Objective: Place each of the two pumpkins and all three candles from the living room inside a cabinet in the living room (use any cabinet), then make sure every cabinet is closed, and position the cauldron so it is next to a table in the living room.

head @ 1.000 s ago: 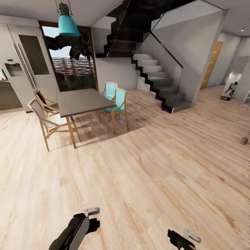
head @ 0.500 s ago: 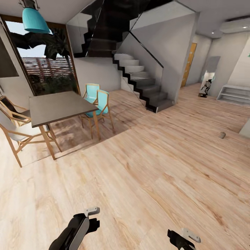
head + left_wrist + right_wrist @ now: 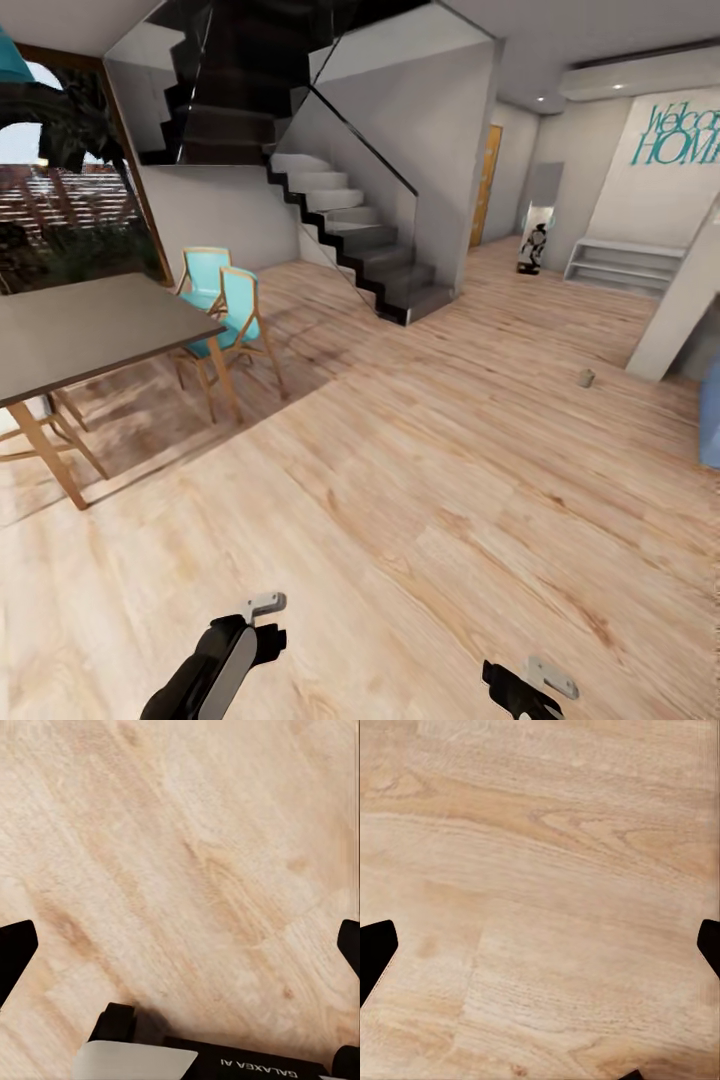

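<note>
Head view. Your floor [image 3: 420, 480] is pale wood plank, taking up most of the frame. One candle [image 3: 586, 378], a small grey-brown stub, stands upright on the floor at right of centre, well apart from everything else and near the foot of a white pillar [image 3: 680, 320] that runs up the right edge. A grey-topped table [image 3: 80, 330] on wooden legs sits at the left edge; two teal chairs [image 3: 225, 310] stand just beside its far corner. A staircase [image 3: 350, 225] with a dark stringer and glass rail climbs from centre to upper left. A window [image 3: 50, 200] with greenery fills the upper left. At upper right you have teal wall lettering [image 3: 680, 135] over a low white shelf [image 3: 625, 262], and a wooden door [image 3: 487, 185] down the hall. Your left gripper [image 3: 268, 615] shows at lower left of centre, your right gripper [image 3: 535, 685] at the bottom right of centre; both hang over bare floor.

Left wrist view. Dark fingertips [image 3: 16, 952] sit at the two side edges of the frame, spread wide, with bare plank between them: your left jaws are released and hold nothing.

Right wrist view. Dark fingertips [image 3: 376, 949] again sit at the two side edges with only plank between: your right jaws are released and hold nothing.
</note>
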`<state>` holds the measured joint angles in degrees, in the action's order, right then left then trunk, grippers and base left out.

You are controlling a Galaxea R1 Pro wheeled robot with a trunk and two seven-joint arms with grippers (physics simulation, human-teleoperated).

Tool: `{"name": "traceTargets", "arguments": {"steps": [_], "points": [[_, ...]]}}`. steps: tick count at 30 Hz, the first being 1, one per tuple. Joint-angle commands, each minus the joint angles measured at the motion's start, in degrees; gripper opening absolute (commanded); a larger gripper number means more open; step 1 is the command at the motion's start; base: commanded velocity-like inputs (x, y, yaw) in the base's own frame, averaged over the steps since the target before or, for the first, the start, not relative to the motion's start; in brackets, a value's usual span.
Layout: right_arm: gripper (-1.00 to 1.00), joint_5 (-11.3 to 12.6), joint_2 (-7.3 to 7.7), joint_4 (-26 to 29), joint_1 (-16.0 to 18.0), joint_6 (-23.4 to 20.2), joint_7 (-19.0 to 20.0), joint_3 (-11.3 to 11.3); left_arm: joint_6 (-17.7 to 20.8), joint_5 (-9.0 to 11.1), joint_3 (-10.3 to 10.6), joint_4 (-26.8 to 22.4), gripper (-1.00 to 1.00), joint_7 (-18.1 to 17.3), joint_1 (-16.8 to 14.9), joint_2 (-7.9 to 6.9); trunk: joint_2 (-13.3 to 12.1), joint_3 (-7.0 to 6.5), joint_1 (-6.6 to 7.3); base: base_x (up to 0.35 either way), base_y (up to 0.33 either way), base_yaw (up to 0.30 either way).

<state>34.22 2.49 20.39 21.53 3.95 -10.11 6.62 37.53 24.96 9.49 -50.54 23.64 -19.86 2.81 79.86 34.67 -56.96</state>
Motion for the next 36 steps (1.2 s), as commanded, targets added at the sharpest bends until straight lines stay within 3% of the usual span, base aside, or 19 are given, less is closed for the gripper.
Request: {"name": "traceTargets", "arguments": {"steps": [1,36], "points": [[1.0,0.0,0.01,0.0,0.0,0.0,0.0,-0.01,-0.03,0.0,0.0,0.0,1.0,0.0,0.0,0.0,0.0,0.0,0.0,0.331,0.0,-0.286],[1.0,0.15,-0.02,0.0,0.0,-0.09,0.0,-0.09,-0.09,0.0,0.09,0.0,1.0,0.0,0.0,0.0,0.0,0.0,0.0,0.331,0.0,-0.287]]}}
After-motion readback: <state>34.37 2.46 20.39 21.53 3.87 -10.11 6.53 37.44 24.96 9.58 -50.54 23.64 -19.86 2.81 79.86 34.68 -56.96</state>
